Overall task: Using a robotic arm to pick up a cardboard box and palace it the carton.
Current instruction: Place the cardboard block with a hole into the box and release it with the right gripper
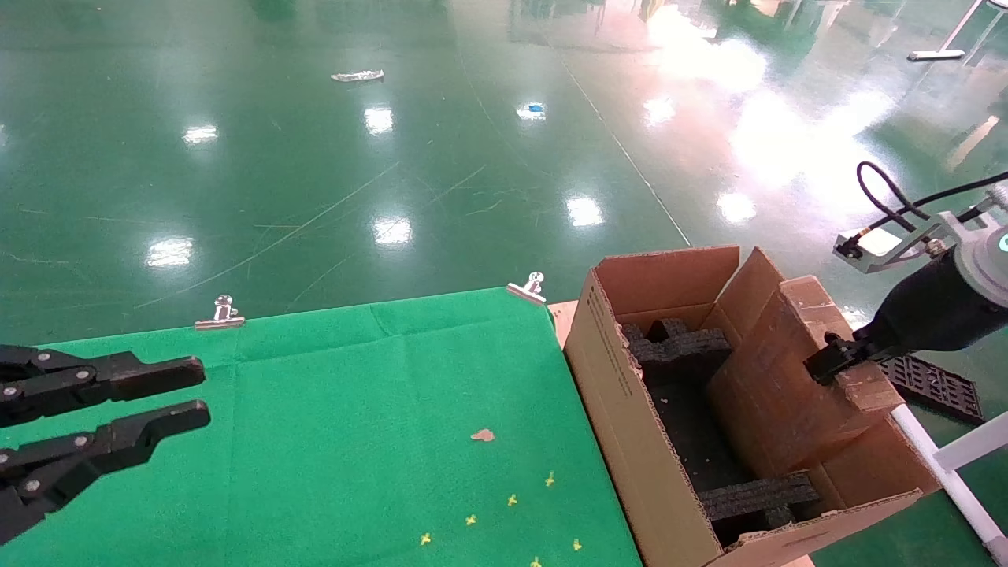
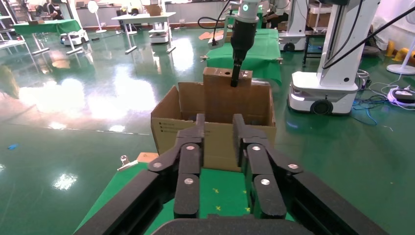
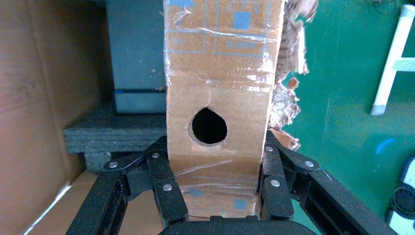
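Right gripper (image 3: 215,196) clamped on the narrow holed face of the cardboard box (image 1: 787,378) (taped, worn), standing upright inside the carton (image 1: 622,394) against its right wall, beside black foam inserts (image 1: 681,346). Left gripper (image 1: 169,394) parked over the green cloth (image 1: 354,425), fingers apart, holding nothing.

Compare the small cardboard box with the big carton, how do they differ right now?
The cardboard box is slim and closed with tape; the carton is much larger and open-topped, with black foam inserts. The cardboard box stands on end, gripped at its top by the right end effector, partly inside the carton, which rests on the table beside the green cloth. Both are worn brown cardboard.
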